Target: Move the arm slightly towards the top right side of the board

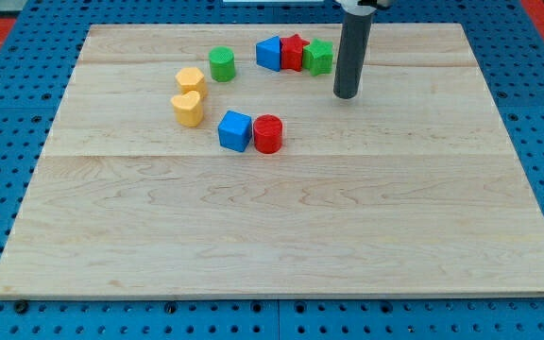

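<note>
My tip [346,94] (a bare rod, no end effector) rests just right of the green block [318,57].

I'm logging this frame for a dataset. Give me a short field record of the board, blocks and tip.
surface: wooden board
tip: my tip, right of the top row, touching no block
top row: blue block, red block, green block, side by side
alone: green cylinder
left pair: yellow block above yellow heart block
centre pair: blue cube beside red cylinder
</note>
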`<move>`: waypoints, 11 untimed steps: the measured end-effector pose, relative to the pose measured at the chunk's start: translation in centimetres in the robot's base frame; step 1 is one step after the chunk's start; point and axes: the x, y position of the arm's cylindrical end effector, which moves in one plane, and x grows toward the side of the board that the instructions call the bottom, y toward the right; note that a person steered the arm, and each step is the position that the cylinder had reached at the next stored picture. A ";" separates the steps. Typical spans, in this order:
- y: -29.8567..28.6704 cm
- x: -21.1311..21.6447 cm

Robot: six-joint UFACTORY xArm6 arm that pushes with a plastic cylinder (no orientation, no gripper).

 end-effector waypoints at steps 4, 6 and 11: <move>1.7 -0.2; 2.1 -0.2; 3.3 -10.3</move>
